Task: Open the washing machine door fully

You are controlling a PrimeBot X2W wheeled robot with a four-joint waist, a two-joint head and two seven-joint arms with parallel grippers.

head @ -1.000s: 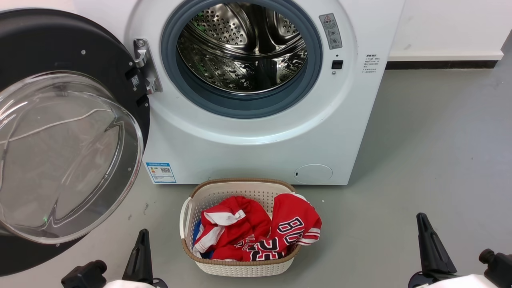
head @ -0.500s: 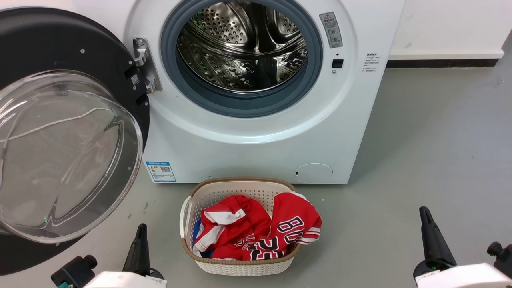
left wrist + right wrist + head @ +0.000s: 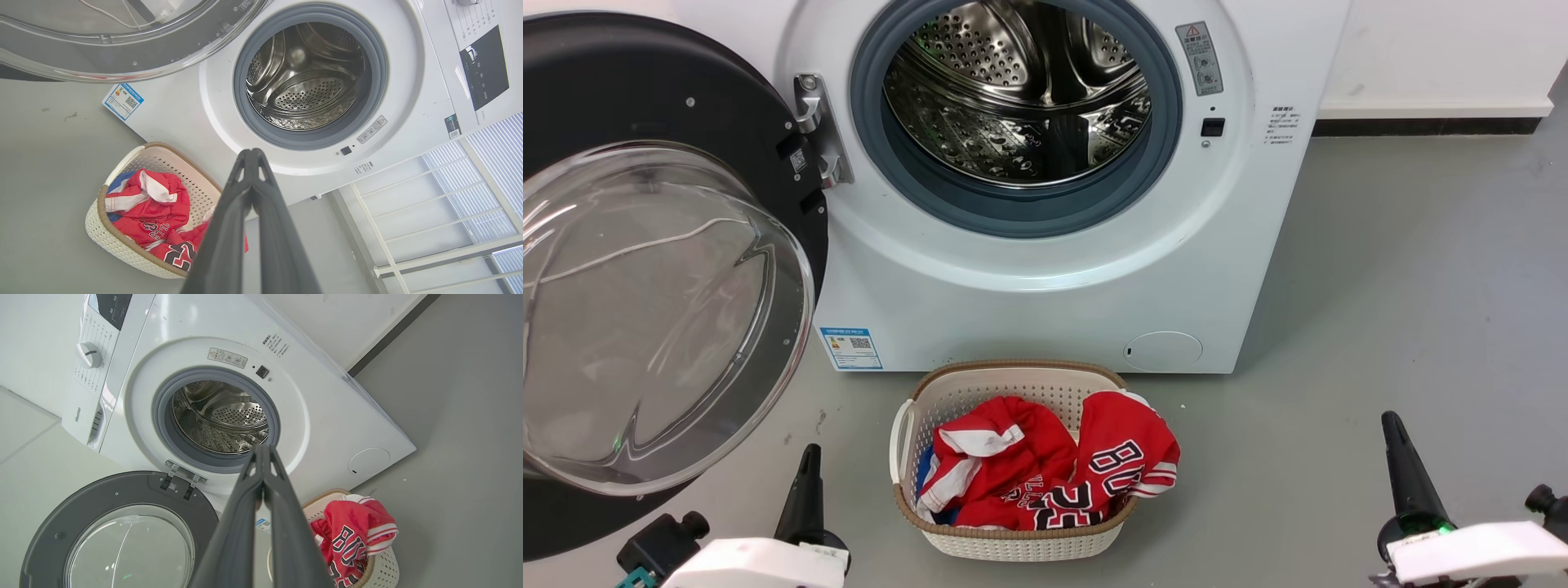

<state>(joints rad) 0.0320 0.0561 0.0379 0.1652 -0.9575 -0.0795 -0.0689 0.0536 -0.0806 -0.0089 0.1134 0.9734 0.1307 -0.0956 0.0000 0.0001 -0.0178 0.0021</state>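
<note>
The washing machine (image 3: 1029, 302) stands straight ahead, its steel drum (image 3: 1021, 98) exposed inside the grey rubber ring. Its washing machine door (image 3: 645, 90) is swung wide to the left on its hinge (image 3: 817, 131), black rim and clear glass bowl (image 3: 654, 318) facing me. Low at the left, my left gripper (image 3: 809, 465) is shut and holds nothing. My right gripper (image 3: 1396, 441) sits low at the right, also shut and empty. In the left wrist view the fingertips (image 3: 252, 157) meet before the drum (image 3: 306, 81). The right wrist view shows the door (image 3: 118, 498) and its closed fingertips (image 3: 263, 451).
A white laundry basket (image 3: 1013, 543) with red jerseys (image 3: 1045, 469) sits on the grey floor in front of the machine, between my two grippers. A wall with a dark baseboard (image 3: 1421, 126) runs behind on the right. Grey floor (image 3: 1421, 286) stretches to the right.
Both arms have drawn slightly outward and upward in the head view, showing more white forearm. The door and basket have not moved apart from a small camera shift.
</note>
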